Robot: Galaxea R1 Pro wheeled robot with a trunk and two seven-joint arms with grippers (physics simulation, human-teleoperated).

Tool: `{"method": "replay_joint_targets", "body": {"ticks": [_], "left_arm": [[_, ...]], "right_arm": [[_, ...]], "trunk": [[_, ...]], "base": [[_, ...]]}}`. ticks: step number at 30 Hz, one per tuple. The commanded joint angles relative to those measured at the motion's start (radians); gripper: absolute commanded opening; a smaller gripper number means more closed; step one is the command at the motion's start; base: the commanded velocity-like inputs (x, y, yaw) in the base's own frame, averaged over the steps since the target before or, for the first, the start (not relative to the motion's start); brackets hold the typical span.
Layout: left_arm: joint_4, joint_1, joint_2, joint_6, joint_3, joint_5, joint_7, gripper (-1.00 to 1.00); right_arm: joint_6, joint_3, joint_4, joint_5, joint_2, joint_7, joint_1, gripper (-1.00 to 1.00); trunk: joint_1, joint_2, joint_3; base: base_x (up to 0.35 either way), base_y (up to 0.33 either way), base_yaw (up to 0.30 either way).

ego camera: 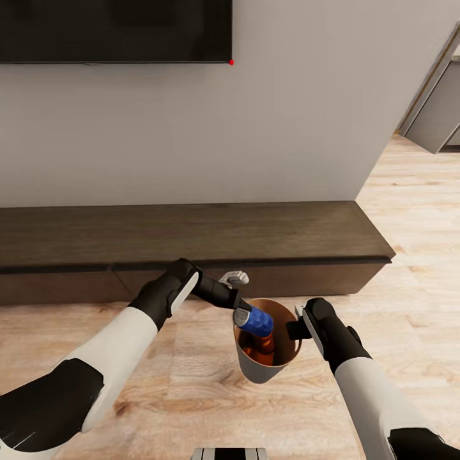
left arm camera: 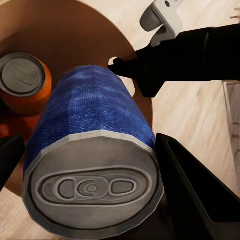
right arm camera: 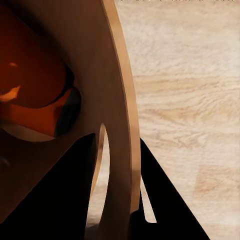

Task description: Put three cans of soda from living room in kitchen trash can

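The blue can [ego camera: 257, 321] is sitting in the left hand [ego camera: 246, 317], low centre of the head view, tilted over the mouth of the trash can [ego camera: 263, 372]. The two fingers [left arm camera: 195, 195] are clamping its sides near the silvery top. It is looking light and rigid, I'd judge, but thin-walled and smooth, so a grip across the middle of the body is the safest hold and a hard squeeze could dent it. Inside the coppery bucket, orange cans [left arm camera: 27, 85] are already lying at the bottom; one top is showing plainly, and more orange beneath it is probably the second. The right hand [ego camera: 298, 327] is pinching the bucket's rim [right arm camera: 122, 125] by the slot handle, one finger inside and one outside, holding it off the plank floor [ego camera: 409, 255]. Behind, the long dark bench [ego camera: 191, 236] is running below the wall screen [ego camera: 115, 29].
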Motion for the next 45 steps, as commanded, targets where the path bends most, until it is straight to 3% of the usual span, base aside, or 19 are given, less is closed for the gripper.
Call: {"method": "replay_joint_targets", "body": {"ticks": [1,9,22,29,45], "left_arm": [[0.001,0.0,-0.004,0.0,-0.001,-0.002,-0.002,-1.0],[0.001,0.001,-0.014,0.0,-0.004,-0.003,0.013,-1.0],[0.001,0.003,-0.026,0.0,-0.011,-0.002,0.164,-1.0],[0.026,0.003,-0.027,0.0,-0.06,-0.001,0.18,-1.0],[0.079,0.004,-0.033,0.0,-0.07,0.0,0.181,-1.0]], "right_arm": [[0.001,0.0,0.0,-0.024,0.001,0.005,-0.002,-1.0],[0.001,0.0,0.0,-0.023,0.014,0.004,-0.013,-1.0],[0.001,0.0,-0.001,-0.022,0.061,-0.042,-0.023,-1.0],[0.001,0.0,-0.001,-0.022,0.064,-0.045,-0.036,-1.0],[0.001,0.002,-0.001,-0.022,0.079,-0.089,-0.037,-1.0]], "trunk": [[0.0,0.0,0.0],[0.0,0.0,0.0],[0.0,0.0,0.0],[0.0,0.0,0.0],[0.0,0.0,0.0]], "base": [[0.0,0.0,0.0],[0.0,0.0,0.0],[0.0,0.0,0.0],[0.0,0.0,0.0],[0.0,0.0,0.0]]}}
